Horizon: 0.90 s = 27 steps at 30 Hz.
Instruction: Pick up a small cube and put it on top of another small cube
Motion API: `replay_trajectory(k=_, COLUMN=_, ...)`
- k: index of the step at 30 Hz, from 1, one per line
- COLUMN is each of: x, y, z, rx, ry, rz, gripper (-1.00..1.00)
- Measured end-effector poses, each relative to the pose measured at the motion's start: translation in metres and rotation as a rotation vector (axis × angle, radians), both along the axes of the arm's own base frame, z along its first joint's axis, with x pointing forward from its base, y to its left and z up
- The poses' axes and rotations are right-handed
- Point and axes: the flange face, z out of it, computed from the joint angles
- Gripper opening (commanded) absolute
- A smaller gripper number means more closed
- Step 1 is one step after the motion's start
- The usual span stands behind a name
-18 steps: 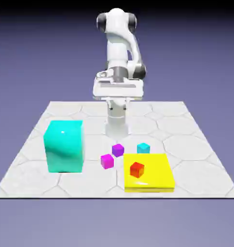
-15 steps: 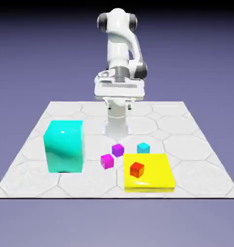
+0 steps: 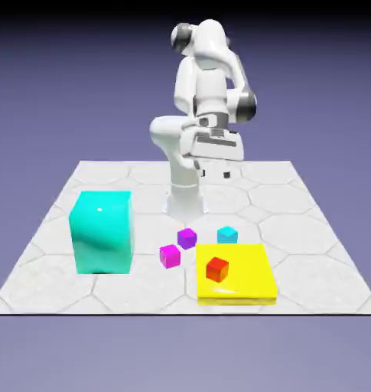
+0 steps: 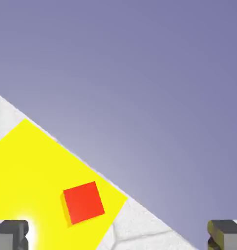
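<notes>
The small cyan cube rests on the table just behind the yellow slab. A purple cube and a magenta cube lie to its left in the exterior view. A red cube sits on the slab. My gripper hangs open high above the table, well behind and above the cubes, holding nothing. In the hand view the red cube shows on the yellow slab, with the gripper wide apart at the bottom edge. The cyan cube is out of the hand view.
A large glossy cyan block stands at the exterior view's left. The white hex-patterned table ends just in front of the slab; its edge crosses the hand view diagonally.
The arm has swung toward the exterior view's right and the hand has turned and tilted with it. None of the cubes have moved, and the gripper remains open.
</notes>
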Motion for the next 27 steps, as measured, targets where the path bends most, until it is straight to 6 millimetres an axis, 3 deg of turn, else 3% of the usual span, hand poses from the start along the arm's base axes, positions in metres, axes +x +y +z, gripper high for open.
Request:
replay_trajectory(k=14, x=-0.044, y=0.042, z=-0.064, rx=-0.190, ry=0.196, rz=0.488, gripper=0.00)
replay_trajectory(k=27, x=-0.078, y=0.056, z=-0.141, rx=-0.256, ry=0.335, rz=0.952, gripper=0.00)
